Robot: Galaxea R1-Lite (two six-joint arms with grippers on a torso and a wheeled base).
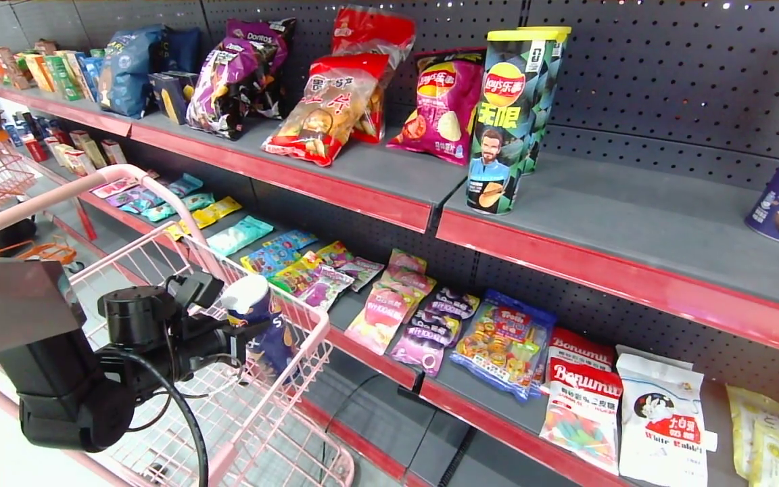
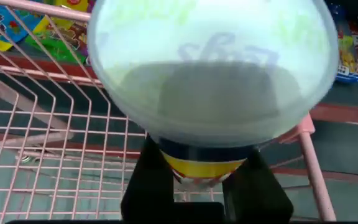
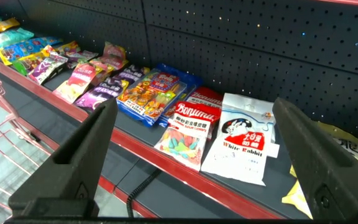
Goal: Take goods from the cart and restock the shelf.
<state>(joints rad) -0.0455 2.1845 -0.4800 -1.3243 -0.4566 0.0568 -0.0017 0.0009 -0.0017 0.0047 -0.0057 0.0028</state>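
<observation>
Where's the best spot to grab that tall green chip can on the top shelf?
Likely the mid-body of the green chip can, coming from the front: it stands upright at the shelf edge, with a second can behind and a pink bag beside it.

the left arm [image 1: 65,385] extends forward, low on the robot's left, with its wrist [image 1: 136,314] roughly level and pointing toward the robot's right. the left hand [image 1: 249,329] is closed around a canister [image 1: 254,338], its dark fingers [image 2: 146,183] pressing either side of the body just under the white lid [image 2: 210,68]. the right hand [image 3: 194,109] is spread wide, both fingers well apart with nothing between them.
</observation>
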